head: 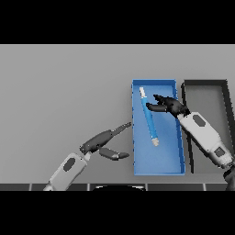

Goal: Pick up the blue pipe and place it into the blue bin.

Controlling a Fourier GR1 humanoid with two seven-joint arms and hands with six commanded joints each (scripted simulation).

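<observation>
My right hand's fingers [158,103] are spread and fairly straight, their tips pointing toward the left of the frame and reaching the upper part of the blue pipe [148,117]; I can't tell whether they touch it or hang just beside it, but they aren't curled round it. The right hand [170,105] sits right of centre, over the upper half of the blue bin [159,167]. The pipe lies inside the bin on its floor, long axis running from upper left to lower right, nearly along the bin's length, with pale caps at both ends. So I judge the placing done, and the move ahead is only to draw my hand clear toward the right without nudging the pipe. My left hand [103,141] rests on the grey table [59,92] just left of the bin, fingers relaxed, one fingertip near the bin's left wall. A dark bin [204,83] stands at the far right.
</observation>
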